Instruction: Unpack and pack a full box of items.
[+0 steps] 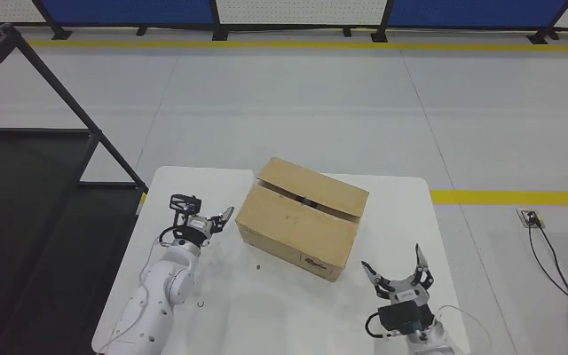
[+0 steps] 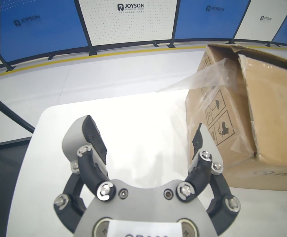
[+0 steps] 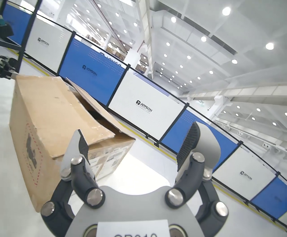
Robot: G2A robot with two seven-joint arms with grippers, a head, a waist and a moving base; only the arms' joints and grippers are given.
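Centre frame in the top view, I see the cardboard box (image 1: 302,217) on the white table (image 1: 222,302), flaps loosely closed. My left gripper (image 1: 204,211) sits just left of it, spread wide and empty. My right gripper (image 1: 393,262) is at lower right, likewise spread wide and empty.

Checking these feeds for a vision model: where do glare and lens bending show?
Left wrist view: the white table glares ahead of the open left gripper, and the yellow floor line bows. Right wrist view: ceiling lamps shine into the lens, the fence panels curve, the cardboard box leans. Top view: even light, straight lines.
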